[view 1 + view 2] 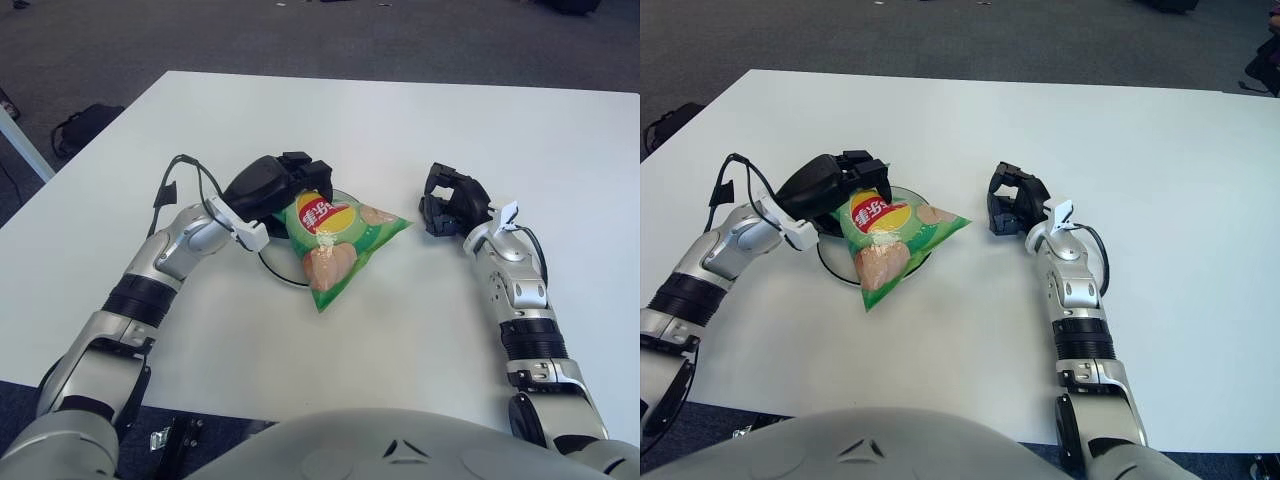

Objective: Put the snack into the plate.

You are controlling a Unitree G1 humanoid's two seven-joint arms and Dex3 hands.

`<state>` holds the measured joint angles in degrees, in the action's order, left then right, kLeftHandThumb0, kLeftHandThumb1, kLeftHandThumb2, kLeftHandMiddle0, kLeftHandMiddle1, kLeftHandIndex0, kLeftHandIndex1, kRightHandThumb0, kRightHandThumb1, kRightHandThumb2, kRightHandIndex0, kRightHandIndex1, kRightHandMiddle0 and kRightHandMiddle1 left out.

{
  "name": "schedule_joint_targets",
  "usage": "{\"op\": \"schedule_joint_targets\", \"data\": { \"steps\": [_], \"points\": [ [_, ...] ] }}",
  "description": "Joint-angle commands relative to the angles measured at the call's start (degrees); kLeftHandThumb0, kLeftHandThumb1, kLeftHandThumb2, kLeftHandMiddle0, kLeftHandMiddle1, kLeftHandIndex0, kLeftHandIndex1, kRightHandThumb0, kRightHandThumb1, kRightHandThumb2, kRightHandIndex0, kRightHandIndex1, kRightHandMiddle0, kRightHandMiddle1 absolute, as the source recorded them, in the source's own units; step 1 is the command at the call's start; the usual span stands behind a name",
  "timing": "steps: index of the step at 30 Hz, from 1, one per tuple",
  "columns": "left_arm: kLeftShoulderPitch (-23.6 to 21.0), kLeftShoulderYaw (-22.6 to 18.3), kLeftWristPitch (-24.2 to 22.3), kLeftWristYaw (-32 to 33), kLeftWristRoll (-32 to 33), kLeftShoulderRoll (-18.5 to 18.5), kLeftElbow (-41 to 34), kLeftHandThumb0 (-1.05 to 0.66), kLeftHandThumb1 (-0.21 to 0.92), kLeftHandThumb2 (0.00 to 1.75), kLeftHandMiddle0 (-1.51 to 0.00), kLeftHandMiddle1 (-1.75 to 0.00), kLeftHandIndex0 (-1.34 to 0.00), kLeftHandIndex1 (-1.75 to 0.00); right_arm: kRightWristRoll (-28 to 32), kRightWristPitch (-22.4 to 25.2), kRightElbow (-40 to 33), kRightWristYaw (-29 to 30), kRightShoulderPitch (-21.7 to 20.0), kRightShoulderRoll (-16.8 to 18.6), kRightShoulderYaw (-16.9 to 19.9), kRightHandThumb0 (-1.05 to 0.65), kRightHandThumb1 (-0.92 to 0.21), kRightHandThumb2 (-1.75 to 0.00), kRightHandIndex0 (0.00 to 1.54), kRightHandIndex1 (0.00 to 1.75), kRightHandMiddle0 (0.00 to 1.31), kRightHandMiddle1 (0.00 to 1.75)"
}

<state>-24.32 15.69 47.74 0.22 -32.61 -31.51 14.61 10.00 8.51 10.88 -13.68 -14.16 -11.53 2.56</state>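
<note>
The green crinkled snack bag with a red and yellow logo (338,245) is laid across the round white plate with a dark rim (272,266), near the middle of the white tabletop (400,130). Its long axis runs from the far left end toward the near right, and its near tip overhangs the plate's near rim. Its left end is pinched by the curled black fingers of the left hand (285,186). The right hand (452,203) is seen just right of the bag, fingers curled on nothing.

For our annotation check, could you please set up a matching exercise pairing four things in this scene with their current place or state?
Things:
1. chip bag
2. plate
3. left hand
4. right hand

States:
A. idle, to the right of the bag
B. mostly covered
C. grasping the bag's upper left corner
D. green, lying across the plate

Pairs: 1-D, 2-B, 3-C, 4-A
</note>
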Motion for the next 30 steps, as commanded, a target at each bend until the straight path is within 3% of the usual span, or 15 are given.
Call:
{"op": "schedule_joint_targets", "data": {
  "steps": [1, 5, 7, 8, 10, 11, 13, 14, 16, 17, 19, 21, 30],
  "points": [
    [0.0, 0.6, -1.4, -2.1, -3.3, -1.3, -0.6, 0.00, 0.05, 1.62, -0.82, -1.72, -0.58, -1.75, -1.3, 4.3, 2.7, -0.1, 3.7, 0.0, -1.0, -0.50, -0.26, -1.38, 1.21, 1.75, 0.66, 1.75],
    [-0.7, 1.2, -1.2, -2.9, -5.8, -2.2, -1.0, 0.00, 0.01, 1.68, -0.85, -1.73, -0.61, -1.75, -1.4, 4.5, 2.5, 0.0, 3.8, -0.1, -1.1, -0.50, -0.27, -1.38, 1.20, 1.75, 0.65, 1.75],
    [-1.5, 1.8, -0.9, -3.8, -6.9, -2.8, -0.9, -0.01, 0.01, 1.63, -0.85, -1.74, -0.66, -1.63, -1.5, 4.7, 2.3, 0.0, 3.8, -0.2, -1.1, -0.50, -0.27, -1.37, 1.20, 1.75, 0.65, 1.75],
    [-1.9, 2.2, -0.9, -5.3, -6.9, -3.6, -1.0, -0.01, 0.06, 1.58, -0.79, -1.74, -0.64, -1.65, -1.6, 4.8, 2.2, 0.1, 3.8, -0.2, -1.1, -0.50, -0.27, -1.37, 1.20, 1.75, 0.65, 1.75],
    [-2.2, 2.5, -1.1, -7.0, -6.6, -4.4, -1.1, -0.01, 0.32, 1.30, -0.54, -1.74, -0.47, -1.70, -1.6, 5.0, 2.0, 0.2, 3.8, -0.2, -1.2, -0.50, -0.27, -1.37, 1.20, 1.75, 0.65, 1.75],
    [-2.2, 2.5, -1.2, -8.0, -6.2, -5.0, -1.3, -0.01, 0.36, 1.25, -0.50, -1.74, -0.44, -1.71, -1.6, 5.1, 2.0, 0.2, 3.8, -0.2, -1.2, -0.50, -0.27, -1.37, 1.20, 1.75, 0.65, 1.75],
    [-2.0, 2.6, -1.7, -11.3, -4.6, -6.7, -2.5, -0.01, 0.56, 1.03, -0.35, -1.75, -0.32, -1.73, -1.6, 5.2, 1.9, 0.3, 3.8, -0.2, -1.2, -0.49, -0.27, -1.37, 1.20, 1.75, 0.65, 1.75],
    [-2.0, 2.9, -2.3, -14.2, -3.4, -7.9, -3.4, -0.15, 0.59, 0.97, -0.30, -1.70, -0.25, -1.63, -1.6, 5.3, 1.9, 0.3, 3.8, -0.2, -1.2, -0.49, -0.27, -1.37, 1.20, 1.75, 0.65, 1.75],
    [-2.3, 3.8, -3.4, -19.2, -1.8, -9.5, -4.6, -0.51, 0.71, 0.76, -0.15, -1.37, -0.10, -1.33, -1.7, 5.4, 1.9, 0.3, 3.8, -0.2, -1.3, -0.49, -0.27, -1.37, 1.20, 1.75, 0.65, 1.75],
    [-2.6, 4.2, -3.8, -21.1, -1.3, -9.8, -4.8, -0.57, 0.73, 0.72, -0.12, -1.24, -0.08, -1.24, -1.7, 5.4, 1.9, 0.3, 3.8, -0.3, -1.3, -0.49, -0.27, -1.37, 1.20, 1.75, 0.65, 1.75],
    [-3.3, 4.9, -3.8, -24.3, 0.0, -10.8, -5.3, -0.73, 0.83, 0.55, -0.09, -0.82, -0.03, -0.92, -1.7, 5.2, 1.9, 0.2, 3.8, -0.3, -1.4, -0.49, -0.27, -1.36, 1.20, 1.75, 0.65, 1.75],
    [-3.6, 5.1, -3.5, -25.8, 1.0, -11.4, -5.6, -0.79, 0.88, 0.48, -0.08, -0.61, -0.02, -0.75, -1.7, 5.1, 1.9, 0.2, 3.8, -0.3, -1.4, -0.49, -0.27, -1.37, 1.20, 1.75, 0.65, 1.75],
    [-6.6, 6.1, 0.0, -32.1, 6.8, -12.8, -3.7, -0.96, 0.92, 0.34, -0.01, -0.08, 0.00, -0.19, -1.5, 5.1, 2.3, -0.1, 3.6, -0.3, -1.3, -0.50, -0.27, -1.37, 1.21, 1.75, 0.65, 1.75]
  ]
}}
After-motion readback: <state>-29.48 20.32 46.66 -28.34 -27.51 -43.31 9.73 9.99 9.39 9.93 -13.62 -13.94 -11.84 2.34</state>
